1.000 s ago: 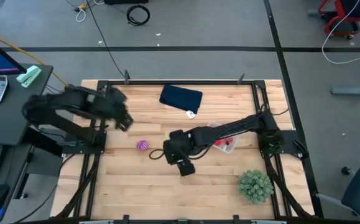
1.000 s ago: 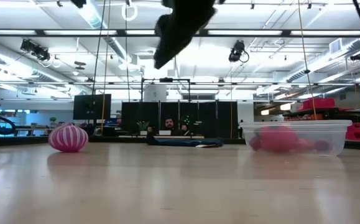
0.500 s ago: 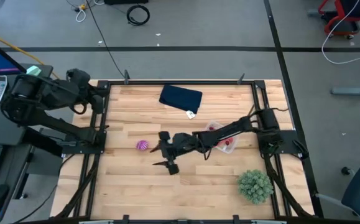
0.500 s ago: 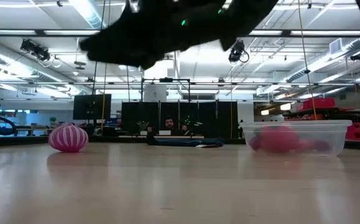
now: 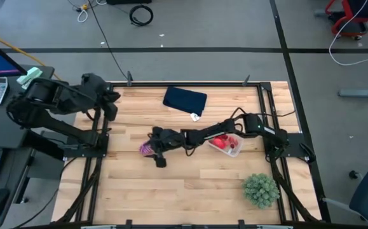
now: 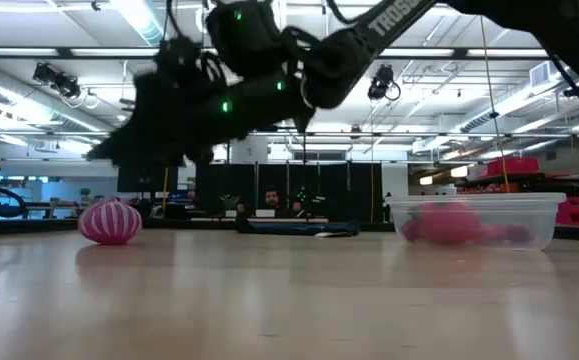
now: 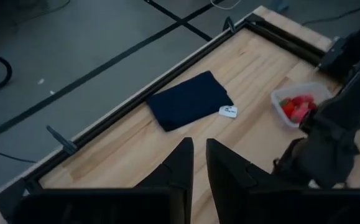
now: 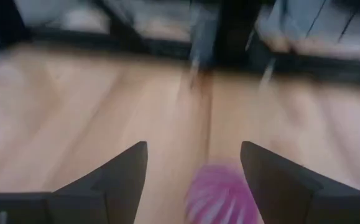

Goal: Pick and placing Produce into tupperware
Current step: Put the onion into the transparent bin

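Hovering over purple produce (image 5: 145, 148): R fingers (image 8: 192, 168), spread

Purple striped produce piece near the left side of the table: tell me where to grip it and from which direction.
Grip the purple produce piece across its round, ribbed middle, coming down from above. It sits alone on bare wood, and nothing stands close beside it. The right gripper is already open, hovering over it with a finger on either side, so closing at the widest part looks best. The left gripper waits at the table's left edge.

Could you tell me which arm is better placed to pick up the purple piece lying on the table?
The right: its open gripper hangs just over the purple piece, while the left gripper sits back by the table's far left corner.
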Controlling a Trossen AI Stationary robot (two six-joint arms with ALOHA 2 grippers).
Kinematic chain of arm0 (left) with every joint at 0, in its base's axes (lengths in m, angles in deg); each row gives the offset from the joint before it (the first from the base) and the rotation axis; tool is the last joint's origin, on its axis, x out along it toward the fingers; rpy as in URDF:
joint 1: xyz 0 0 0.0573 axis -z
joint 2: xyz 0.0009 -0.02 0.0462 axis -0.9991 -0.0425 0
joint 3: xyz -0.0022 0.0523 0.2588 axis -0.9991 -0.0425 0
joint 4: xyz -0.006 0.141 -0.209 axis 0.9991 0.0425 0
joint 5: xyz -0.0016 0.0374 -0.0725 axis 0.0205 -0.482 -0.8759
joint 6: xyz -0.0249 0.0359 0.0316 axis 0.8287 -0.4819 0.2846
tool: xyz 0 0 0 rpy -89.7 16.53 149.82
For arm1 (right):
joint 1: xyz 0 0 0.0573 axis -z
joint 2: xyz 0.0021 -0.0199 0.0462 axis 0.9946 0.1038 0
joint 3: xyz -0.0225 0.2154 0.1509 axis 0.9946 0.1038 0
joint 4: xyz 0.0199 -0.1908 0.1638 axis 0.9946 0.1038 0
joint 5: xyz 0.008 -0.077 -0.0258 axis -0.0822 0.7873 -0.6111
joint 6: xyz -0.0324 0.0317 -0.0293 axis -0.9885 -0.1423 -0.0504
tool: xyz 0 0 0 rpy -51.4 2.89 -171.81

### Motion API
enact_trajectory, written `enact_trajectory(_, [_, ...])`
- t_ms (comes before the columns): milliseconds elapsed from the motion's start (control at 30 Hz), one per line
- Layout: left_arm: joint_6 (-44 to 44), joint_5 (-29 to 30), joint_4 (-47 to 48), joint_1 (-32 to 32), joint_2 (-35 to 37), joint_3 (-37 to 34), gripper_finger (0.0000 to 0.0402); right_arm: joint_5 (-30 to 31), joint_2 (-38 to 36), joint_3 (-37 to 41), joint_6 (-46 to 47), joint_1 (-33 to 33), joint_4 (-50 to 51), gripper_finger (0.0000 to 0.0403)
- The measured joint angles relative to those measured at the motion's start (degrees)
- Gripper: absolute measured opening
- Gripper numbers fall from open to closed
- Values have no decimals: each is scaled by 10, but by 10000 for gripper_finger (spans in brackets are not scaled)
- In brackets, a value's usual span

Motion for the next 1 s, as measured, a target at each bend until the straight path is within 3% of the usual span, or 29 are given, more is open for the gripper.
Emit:
enact_trajectory(533, [-7, 0, -17, 0, -11, 0, 47, 22, 100, -62, 31, 8, 16, 268])
enact_trajectory(1000, [-7, 0, -18, 0, -11, 0, 48, -10, 98, -107, 31, 6, 5, 271])
